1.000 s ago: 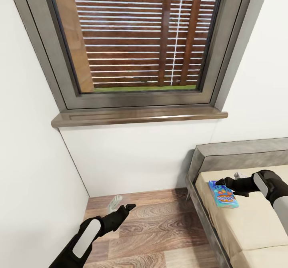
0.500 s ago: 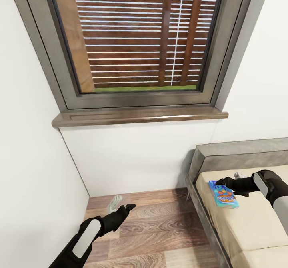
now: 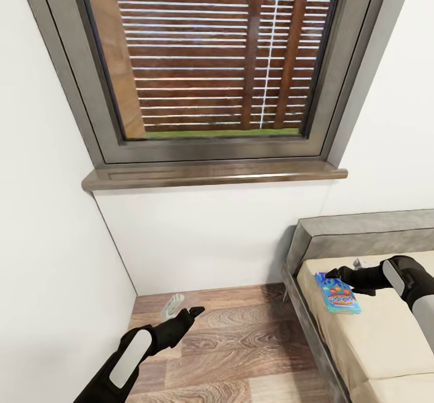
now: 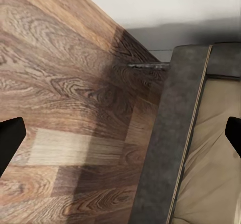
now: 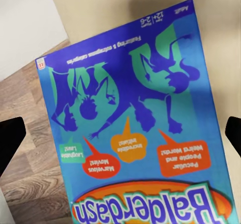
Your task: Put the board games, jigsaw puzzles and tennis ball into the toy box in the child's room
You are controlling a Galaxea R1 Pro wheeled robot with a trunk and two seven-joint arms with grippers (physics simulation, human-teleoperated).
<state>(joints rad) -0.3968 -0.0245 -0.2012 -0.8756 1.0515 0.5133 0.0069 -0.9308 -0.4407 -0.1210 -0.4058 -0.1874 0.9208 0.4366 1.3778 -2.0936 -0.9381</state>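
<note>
Right hand (image 3: 335, 276), jaws spread wide, is held just above the blue board game (image 3: 337, 293); no grasp is made. Left hand (image 3: 188, 314), also spread, is hung idle over the floor (image 3: 241, 337) beside the bed.

Window (image 3: 211, 59): a slight drift of the frame and sill is noted against the views of a second ago, which is read as a small camera motion, not a move of the things.

Bed (image 3: 374, 343): the beige mattress and grey headboard (image 3: 361, 231) are seen at the right; the blue game is laid flat near the mattress's head-end corner, close to the edge.

Blue board game: its place on the mattress is unchanged, and the right arm's pose over it is kept. The pickup is therefore judged not yet begun; lowering and closing remain to be done.
</note>
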